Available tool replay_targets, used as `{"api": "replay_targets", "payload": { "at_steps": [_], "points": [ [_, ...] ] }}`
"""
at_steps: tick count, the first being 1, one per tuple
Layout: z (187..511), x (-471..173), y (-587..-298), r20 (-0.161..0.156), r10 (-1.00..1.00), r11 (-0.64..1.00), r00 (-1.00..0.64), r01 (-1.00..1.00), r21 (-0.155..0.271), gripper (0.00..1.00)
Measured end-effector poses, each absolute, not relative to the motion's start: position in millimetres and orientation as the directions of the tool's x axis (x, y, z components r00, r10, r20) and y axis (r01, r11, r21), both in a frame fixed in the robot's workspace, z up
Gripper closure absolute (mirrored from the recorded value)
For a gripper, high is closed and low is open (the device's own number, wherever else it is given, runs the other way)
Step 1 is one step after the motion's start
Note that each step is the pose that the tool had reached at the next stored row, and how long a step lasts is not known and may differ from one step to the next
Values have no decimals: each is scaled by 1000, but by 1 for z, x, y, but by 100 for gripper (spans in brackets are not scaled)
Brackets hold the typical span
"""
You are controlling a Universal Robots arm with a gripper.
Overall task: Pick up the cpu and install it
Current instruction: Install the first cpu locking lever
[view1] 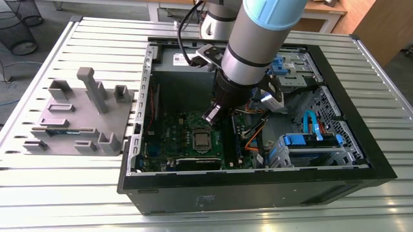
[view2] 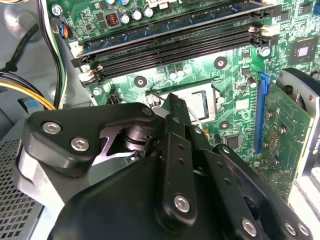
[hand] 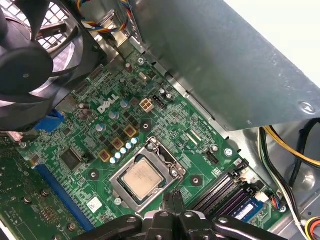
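While the cpu (hand: pixel 142 179) sits socketed, gripper (hand: pixel 172 194) hovers near — jaws together.

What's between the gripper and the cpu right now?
Nothing loose. In the first wrist view, just the rim of the metal socket frame separates the gripper from the cpu. The exterior view shows bare green motherboard there.

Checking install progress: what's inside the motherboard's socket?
The cpu lies in the socket, silver top showing. Whatever lies beneath it is covered.
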State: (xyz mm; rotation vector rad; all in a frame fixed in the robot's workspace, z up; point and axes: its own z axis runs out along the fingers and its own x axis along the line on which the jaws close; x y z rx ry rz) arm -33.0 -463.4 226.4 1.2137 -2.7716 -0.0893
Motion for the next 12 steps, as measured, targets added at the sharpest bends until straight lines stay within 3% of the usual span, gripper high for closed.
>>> {"api": "replay_targets", "payload": {
  "at_steps": [12],
  "points": [
    [224,-38,-463,80,-736,677,-672,-730,99,89]
  ]
}}
